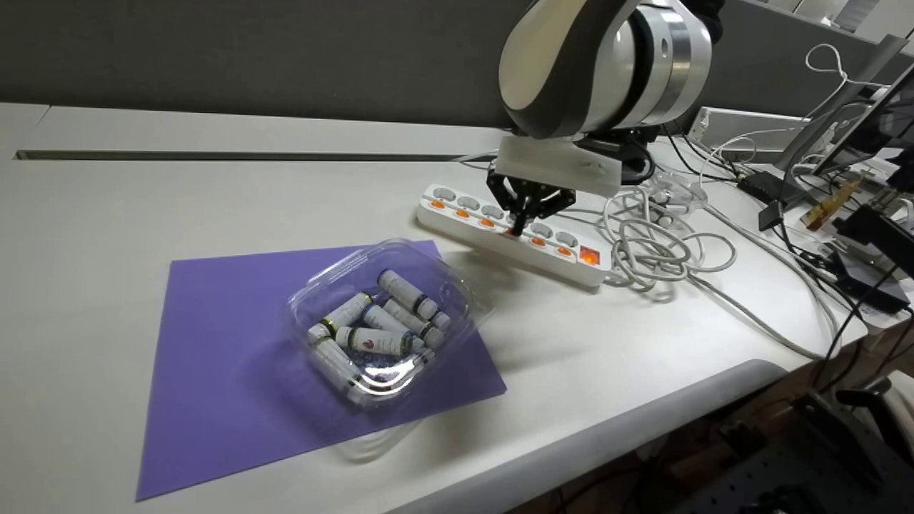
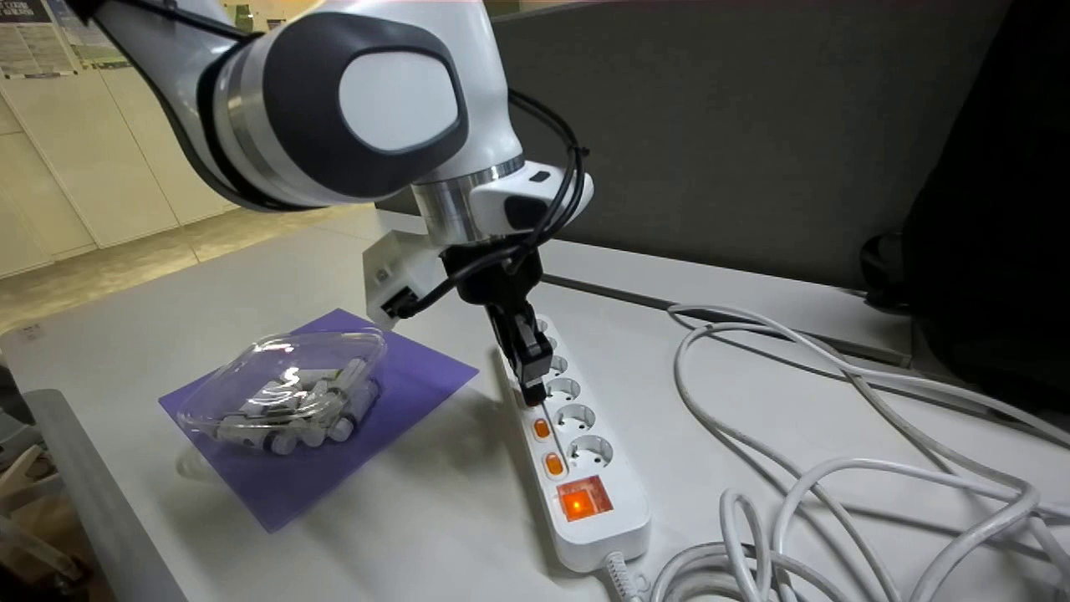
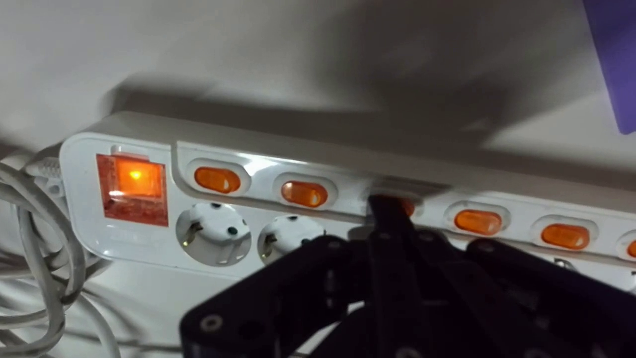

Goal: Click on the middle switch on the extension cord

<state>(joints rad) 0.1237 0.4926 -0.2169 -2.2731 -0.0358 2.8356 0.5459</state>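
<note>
The extension cord's white power strip lies on the table and shows in both exterior views and the wrist view. A row of orange switches runs along one edge, beside round sockets. My gripper is shut and empty, pointing down at the strip. Its fingertips cover most of a switch near the row's middle, third from the lit end. Only that switch's right end shows. The tips are at or just over it; contact is hard to tell. The gripper also shows in both exterior views.
A lit red-orange main switch sits at the strip's cable end. Coiled grey cables lie beside that end. A clear plastic box of small bottles stands on a purple sheet. A dark partition stands behind the table.
</note>
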